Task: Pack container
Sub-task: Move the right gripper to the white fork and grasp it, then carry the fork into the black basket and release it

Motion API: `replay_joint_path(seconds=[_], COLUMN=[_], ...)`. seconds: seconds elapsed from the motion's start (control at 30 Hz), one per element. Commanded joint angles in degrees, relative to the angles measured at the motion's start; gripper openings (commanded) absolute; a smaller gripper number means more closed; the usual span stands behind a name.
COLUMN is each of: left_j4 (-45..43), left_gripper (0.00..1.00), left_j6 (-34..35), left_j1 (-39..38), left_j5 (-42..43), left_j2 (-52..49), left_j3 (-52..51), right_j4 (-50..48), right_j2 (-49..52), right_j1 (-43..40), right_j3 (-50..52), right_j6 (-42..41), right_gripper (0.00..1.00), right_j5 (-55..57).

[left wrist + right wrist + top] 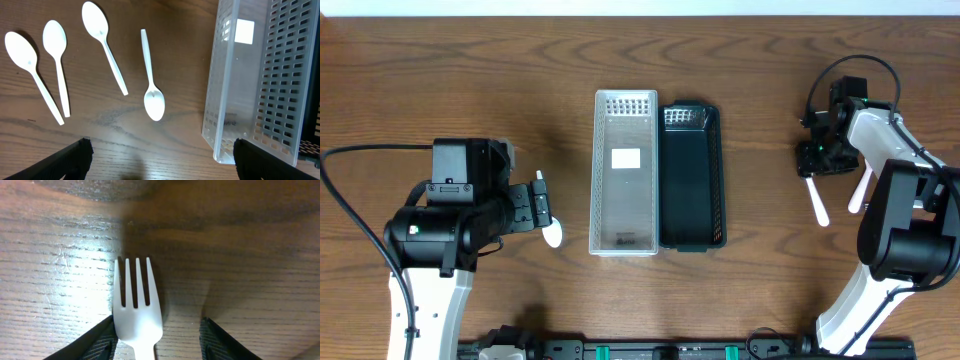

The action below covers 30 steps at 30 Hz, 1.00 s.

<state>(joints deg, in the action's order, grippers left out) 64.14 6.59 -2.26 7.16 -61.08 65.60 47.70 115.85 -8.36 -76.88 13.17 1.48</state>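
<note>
Now, near the left edge of the table, we see our left gripper with its fingers spread wide, holding nothing. Four white spoons lie flat on the wood below it, apart from one another and just left of the clear container. That container stands in the middle of the table, long side running from the far edge toward the near edge. The black container sits touching its right side. Toward the far right corner, our right gripper is low over the wood. Its fingers are parted on either side of a white fork that rests flat on the table. A second fork lies just right of the first.
</note>
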Motion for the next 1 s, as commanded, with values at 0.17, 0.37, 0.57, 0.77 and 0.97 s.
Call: replay_joint_path(seconds=[0.17, 0.37, 0.57, 0.77, 0.97], left_j4=[0.1, 0.1, 0.1, 0.1, 0.1], left_gripper=[0.92, 0.92, 0.92, 0.92, 0.92], left_j6=[-0.2, -0.2, -0.2, -0.2, -0.2], left_j1=[0.3, 0.3, 0.3, 0.3, 0.3], left_j5=[-0.1, -0.1, -0.1, -0.1, -0.1], left_j2=[0.0, 0.0, 0.0, 0.0, 0.0], left_j3=[1.0, 1.0, 1.0, 1.0, 1.0], right_j4=[-0.6, -0.8, -1.0, -1.6, 1.6], right_j2=[0.5, 0.5, 0.5, 0.5, -4.4], right_j1=[0.2, 0.2, 0.2, 0.2, 1.9], right_j3=[0.1, 0.1, 0.1, 0.0, -2.4], right_j6=[0.1, -0.1, -0.3, -4.2, -6.6], right_gripper=[0.43, 0.34, 0.24, 0.03, 0.03], right_j5=[-0.5, -0.5, -0.5, -0.4, -0.4])
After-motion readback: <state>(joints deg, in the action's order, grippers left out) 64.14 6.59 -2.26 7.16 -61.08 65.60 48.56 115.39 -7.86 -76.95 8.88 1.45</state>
